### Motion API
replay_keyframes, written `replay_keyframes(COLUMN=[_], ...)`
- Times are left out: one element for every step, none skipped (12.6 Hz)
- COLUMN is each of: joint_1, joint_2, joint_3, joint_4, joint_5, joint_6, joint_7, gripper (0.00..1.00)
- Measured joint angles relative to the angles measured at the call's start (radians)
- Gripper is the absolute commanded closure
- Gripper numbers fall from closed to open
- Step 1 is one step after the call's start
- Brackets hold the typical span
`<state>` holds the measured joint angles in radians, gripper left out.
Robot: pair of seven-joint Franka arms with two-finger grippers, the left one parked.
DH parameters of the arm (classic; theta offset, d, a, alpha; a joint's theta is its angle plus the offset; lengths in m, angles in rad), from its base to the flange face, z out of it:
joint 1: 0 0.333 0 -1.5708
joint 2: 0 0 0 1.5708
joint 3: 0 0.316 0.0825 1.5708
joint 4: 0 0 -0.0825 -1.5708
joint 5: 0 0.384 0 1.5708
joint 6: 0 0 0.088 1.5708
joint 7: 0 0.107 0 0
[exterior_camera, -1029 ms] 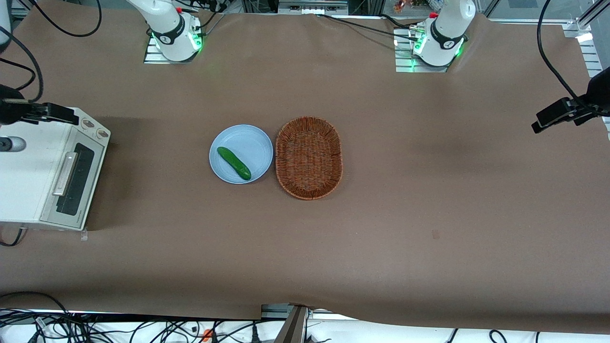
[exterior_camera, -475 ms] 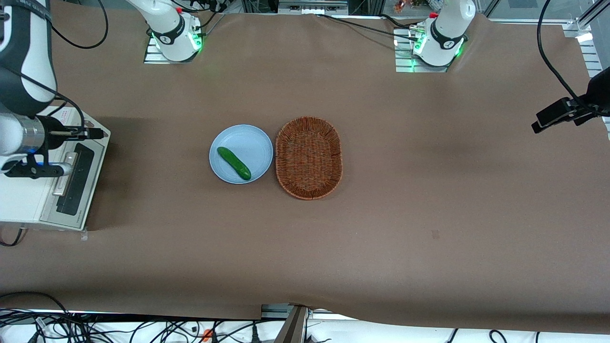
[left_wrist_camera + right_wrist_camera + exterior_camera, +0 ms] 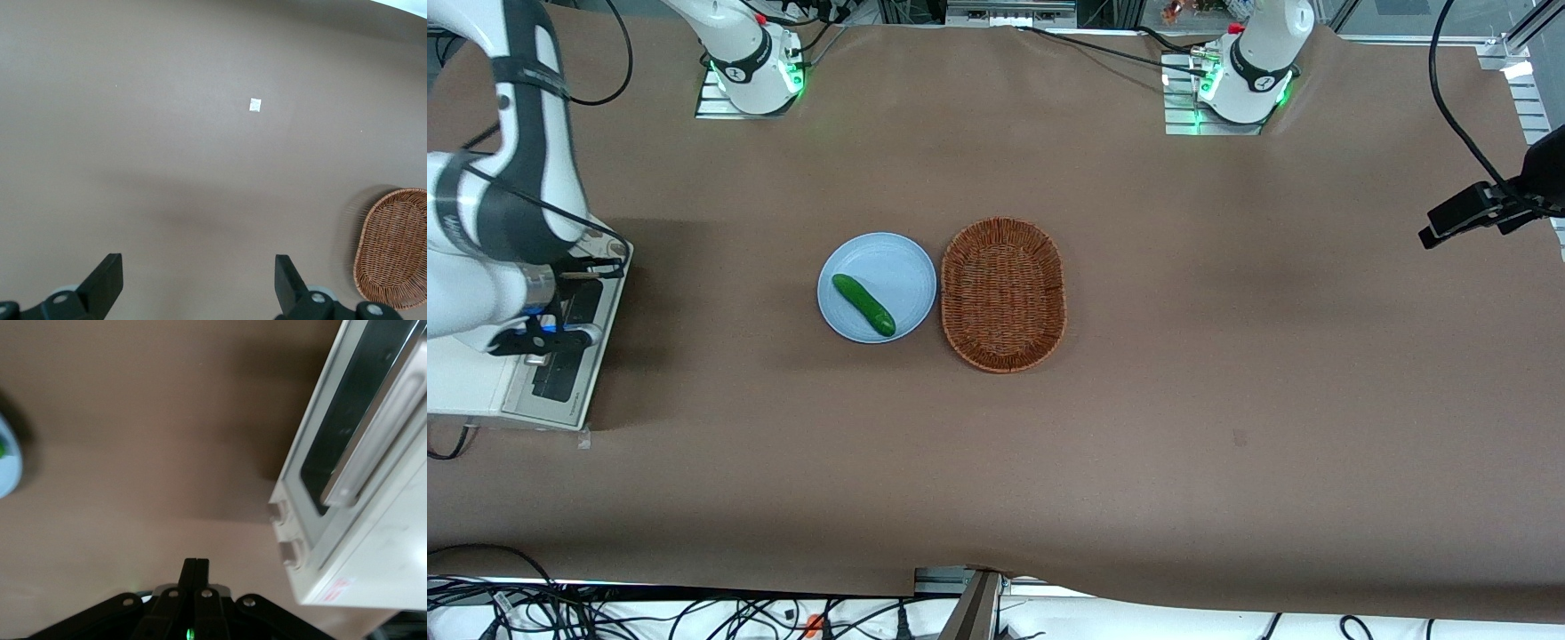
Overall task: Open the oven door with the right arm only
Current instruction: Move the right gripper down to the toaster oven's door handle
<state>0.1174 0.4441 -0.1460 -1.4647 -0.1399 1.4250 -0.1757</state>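
Brown-covered desk [image 3: 1138, 444], right arm [image 3: 480, 222] over white toaster oven [image 3: 471, 391] at the nine o'clock edge, oven door [image 3: 347, 447] closed, wicker basket [image 3: 1003, 294], blue plate [image 3: 889, 267], cucumber [image 3: 863, 304], gripper [image 3: 196, 577] with fingers together above the door.

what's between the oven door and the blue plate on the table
Nothing: the front view shows only bare brown table cover between the oven door and the blue plate. The gripper hangs over the door, shut.
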Motion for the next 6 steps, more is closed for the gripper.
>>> replay_keyframes(joint_1=[0.011,0.016,0.016,0.015,0.014,0.013], joint_2=[0.011,0.02,0.026,0.033,0.043,0.052], joint_3=[0.0,0.0,0.0,0.0,-0.001,-0.002], joint_4=[-0.017,-0.04,-0.064,-0.085,-0.099,-0.107], joint_5=[-0.034,-0.061,-0.101,-0.159,-0.211,-0.243], joint_6=[0.04,0.08,0.118,0.154,0.181,0.196], joint_7=[-0.028,-0.051,-0.08,-0.119,-0.161,-0.2], gripper=[1.0,1.0,1.0,1.0,1.0,1.0])
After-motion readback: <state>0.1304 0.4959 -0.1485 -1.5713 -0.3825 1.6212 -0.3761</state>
